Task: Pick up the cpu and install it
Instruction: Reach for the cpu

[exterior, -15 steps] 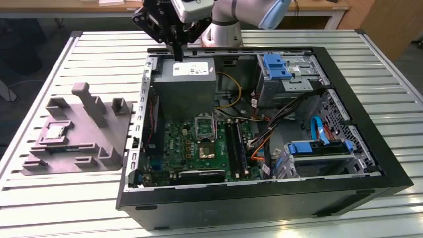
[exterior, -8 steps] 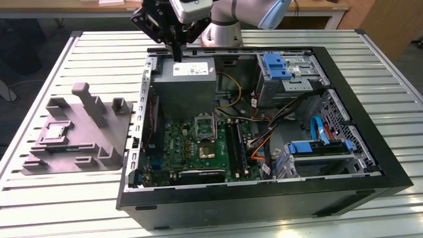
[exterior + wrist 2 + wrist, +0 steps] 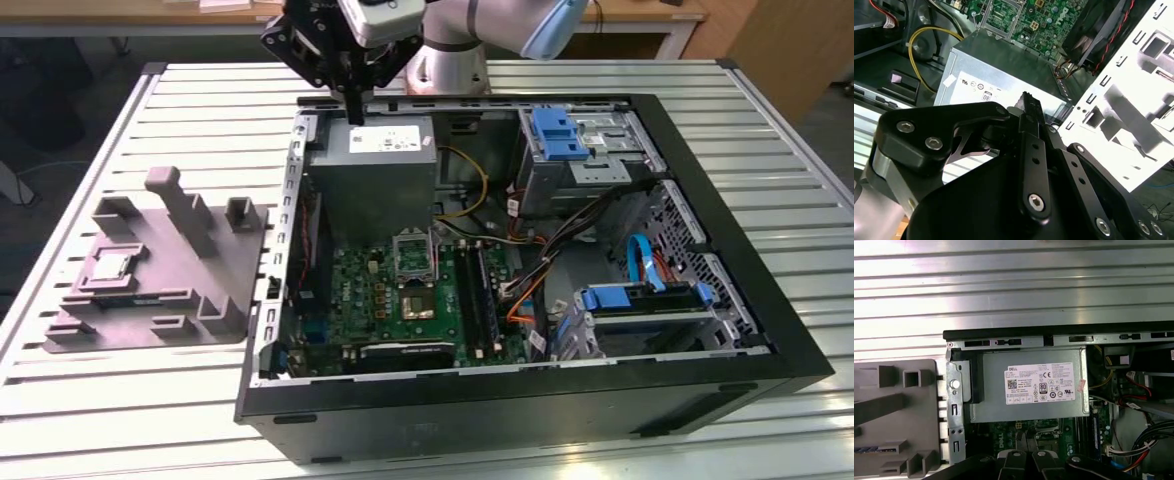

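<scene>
The black pincer (image 3: 356, 116) hangs closed, empty, above the black computer case (image 3: 534, 412); the silver square cpu (image 3: 112, 266) waits nested in a grey tray (image 3: 214, 305).

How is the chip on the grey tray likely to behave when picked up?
The chip looks thin, flat and small, so probably light and stiff. Its smooth metal top may be slippery. Lying flat on the tray, it shouldn't roll.

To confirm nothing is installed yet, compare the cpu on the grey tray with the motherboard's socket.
The cpu is pale silver; the socket is tan-gold beside its open metal frame. The cpu lies on the grey tray outside the computer case; the socket sits on the green motherboard inside it. Both are small, flat squares.
</scene>
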Available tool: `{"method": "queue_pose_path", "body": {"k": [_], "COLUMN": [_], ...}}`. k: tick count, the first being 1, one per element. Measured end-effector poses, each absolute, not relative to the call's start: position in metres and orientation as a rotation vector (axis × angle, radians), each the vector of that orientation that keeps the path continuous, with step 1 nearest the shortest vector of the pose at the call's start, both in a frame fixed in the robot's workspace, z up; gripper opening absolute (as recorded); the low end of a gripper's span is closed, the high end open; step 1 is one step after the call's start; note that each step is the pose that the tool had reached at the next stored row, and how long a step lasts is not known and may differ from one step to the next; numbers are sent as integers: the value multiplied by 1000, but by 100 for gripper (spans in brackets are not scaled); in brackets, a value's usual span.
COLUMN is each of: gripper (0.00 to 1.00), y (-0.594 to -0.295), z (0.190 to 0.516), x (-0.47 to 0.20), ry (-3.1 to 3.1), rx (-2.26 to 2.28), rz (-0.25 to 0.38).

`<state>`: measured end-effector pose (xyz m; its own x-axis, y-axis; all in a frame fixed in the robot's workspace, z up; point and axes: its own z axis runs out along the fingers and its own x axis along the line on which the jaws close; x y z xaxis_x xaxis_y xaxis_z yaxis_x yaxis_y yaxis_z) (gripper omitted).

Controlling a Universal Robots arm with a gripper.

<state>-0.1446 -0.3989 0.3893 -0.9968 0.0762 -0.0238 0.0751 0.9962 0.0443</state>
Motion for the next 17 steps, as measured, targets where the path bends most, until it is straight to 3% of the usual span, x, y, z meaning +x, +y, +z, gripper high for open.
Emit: {"method": "queue_pose_path", "body": {"k": [17], "gripper": [11], "y": [-399], "z": [384], "x": [-169], "ry": [3114], "rx": [118], "rz": [68]}}
